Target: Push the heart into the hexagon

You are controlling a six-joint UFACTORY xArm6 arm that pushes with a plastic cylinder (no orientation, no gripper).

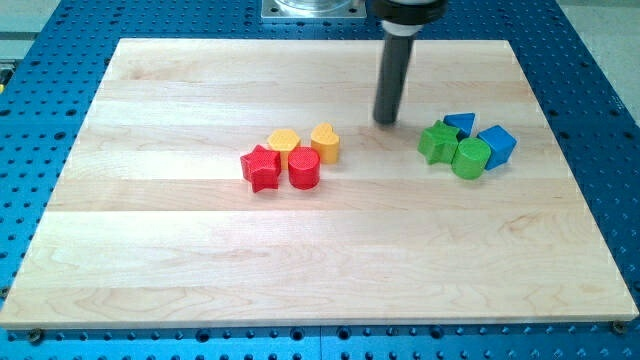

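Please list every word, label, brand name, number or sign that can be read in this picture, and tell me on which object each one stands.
None: no readable text shows in the camera view.
The wooden board, the yellow heart, the yellow hexagon and the other coloured blocks are plain.
My tip and its dark rod carry no marking.
The blue perforated table shows only holes.

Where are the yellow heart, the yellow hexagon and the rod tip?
yellow heart [325,141]: camera view, on its top face.
yellow hexagon [284,140]: camera view, on its top face, left of the heart.
my tip [385,121]: camera view, at the rod's very end, right of the heart, apart from it.
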